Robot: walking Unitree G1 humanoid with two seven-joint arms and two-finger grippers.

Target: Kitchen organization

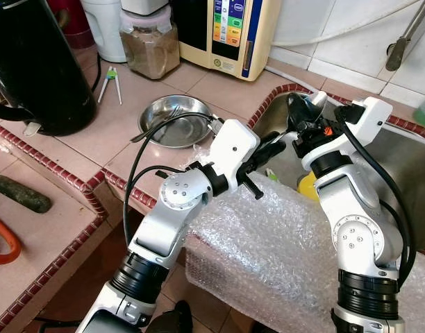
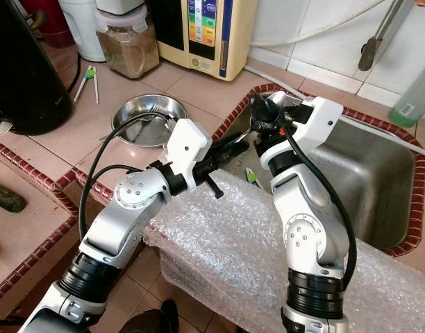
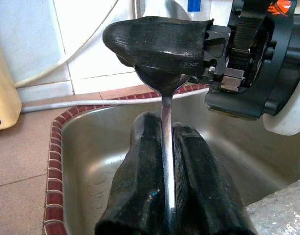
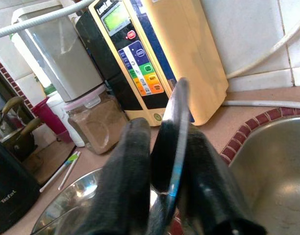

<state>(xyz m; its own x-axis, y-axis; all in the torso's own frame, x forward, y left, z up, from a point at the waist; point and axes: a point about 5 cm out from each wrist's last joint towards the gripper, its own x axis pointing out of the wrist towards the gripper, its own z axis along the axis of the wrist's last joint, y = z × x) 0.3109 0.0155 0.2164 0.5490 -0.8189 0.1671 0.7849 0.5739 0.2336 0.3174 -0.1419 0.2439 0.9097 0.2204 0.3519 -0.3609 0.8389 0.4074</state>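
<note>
1. Two silver arms out in front, meeting above the near left corner of the sink [image 1: 400, 159].
2. Left end effector [image 1: 278, 144] pointing toward the sink, with its two black fingers pressed tight on the thin handle of a shiny spoon [image 3: 165, 147].
3. Right end effector [image 1: 296, 114] just beyond it, pinching the round scoop end of the same spoon, fingers nearly shut around it.
4. Spoon held up in the air between both end effectors, over the sink's edge, touching no tabletop and no sink.
5. Red-brown tiled tabletop [image 1: 73, 146] with a dark red brick trim all around the sink.
6. Big sheet of bubble wrap [image 1: 268, 243] hanging over the front edge, under both arms.
7. Small yellow thing [image 1: 306, 186] down in the sink, partly hidden by the right arm; hard to tell what.
8. Round steel bowl [image 1: 176, 119] on the tabletop, near the left arm.
9. Behind the bowl, a clear jar [image 1: 150, 45] with brown powder inside.
10. Beside the jar, a tall cream machine [image 1: 233, 31] with bright colored buttons, against the white tile wall.
11. Big black kettle [image 1: 32, 62] far on the left.
12. Little green and white tongs [image 1: 110, 83] lying between the kettle and the jar.
</note>
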